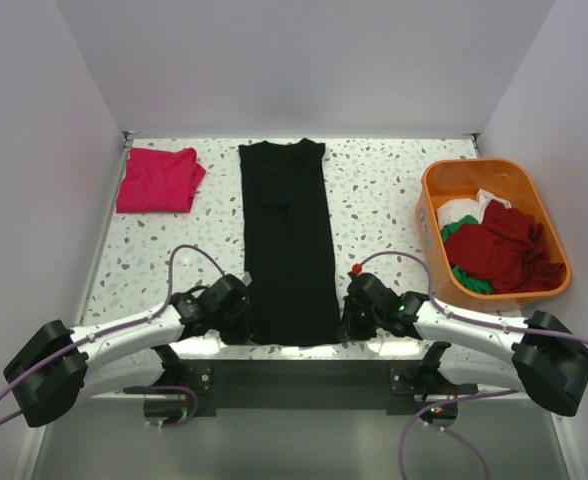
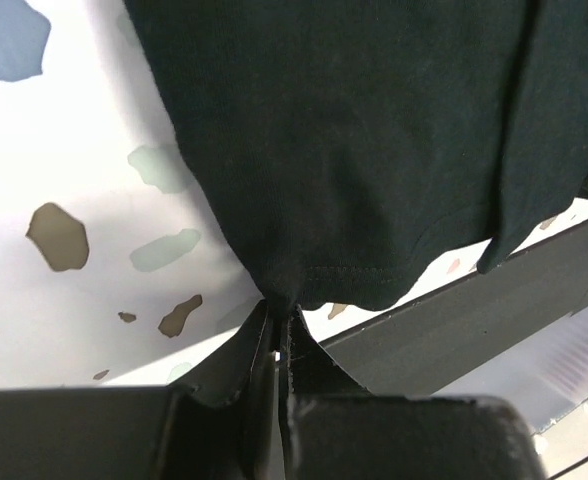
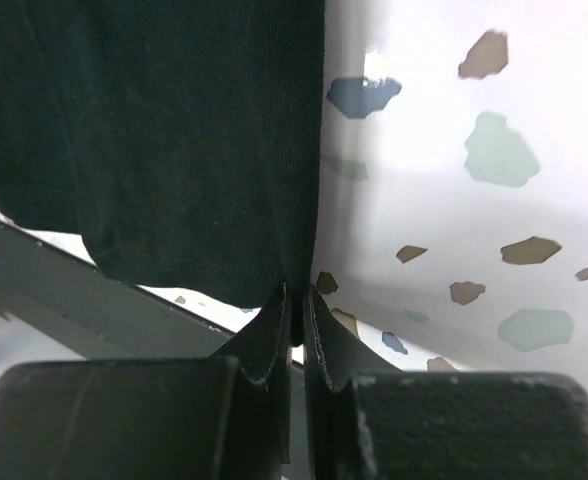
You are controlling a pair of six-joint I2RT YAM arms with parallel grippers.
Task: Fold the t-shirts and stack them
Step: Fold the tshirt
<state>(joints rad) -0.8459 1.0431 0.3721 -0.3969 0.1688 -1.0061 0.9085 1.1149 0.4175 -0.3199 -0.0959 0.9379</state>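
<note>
Both my arms meet at the bottom centre of the overhead frame: the left gripper [image 2: 279,330] is clenched on the lower-left hem corner of the black t-shirt [image 1: 289,240], the right gripper [image 3: 296,300] on the lower-right. The shirt lies as a narrow strip, long axis running straight up the frame from the jaws, so I judge the hem goes toward the collar. A folded pink-red t-shirt [image 1: 159,180] lies upper left; the orange tub [image 1: 474,166] at right holds a dark red t-shirt [image 1: 502,252], a green t-shirt [image 1: 472,282] and a white t-shirt [image 1: 459,210].

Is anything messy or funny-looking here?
Only the orange tub at the right: red, green and white shirts lie crumpled in a heap inside. The pink shirt is folded, and the black shirt lies straight, its near corners pinched by the left tool and right tool.
</note>
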